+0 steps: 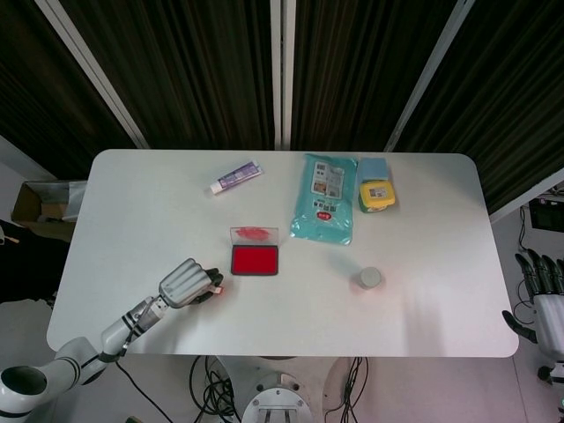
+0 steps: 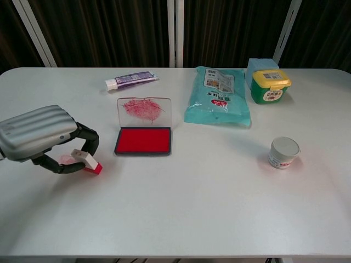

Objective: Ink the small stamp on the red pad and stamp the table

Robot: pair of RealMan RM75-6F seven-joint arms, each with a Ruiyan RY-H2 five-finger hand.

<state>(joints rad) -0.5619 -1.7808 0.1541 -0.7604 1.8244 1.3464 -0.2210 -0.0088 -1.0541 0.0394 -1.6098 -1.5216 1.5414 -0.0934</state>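
The small stamp (image 2: 88, 161), white with a red base, leans over on the table just left of the red ink pad (image 2: 143, 140). My left hand (image 2: 38, 134) curls around it, with a fingertip on its top and the thumb under its white end. Its red end touches the table. In the head view the stamp (image 1: 216, 287) shows as a small red spot at the fingertips of the left hand (image 1: 185, 284), near the pad (image 1: 255, 260). My right hand (image 1: 538, 295) hangs off the table's right edge, fingers apart and empty.
The pad's clear lid (image 2: 143, 109) stands up behind it, smeared red. Further back lie a purple tube (image 2: 131, 80), a teal packet (image 2: 218, 96) and a yellow-lidded tub (image 2: 270, 85). A small white jar (image 2: 284, 152) stands at the right.
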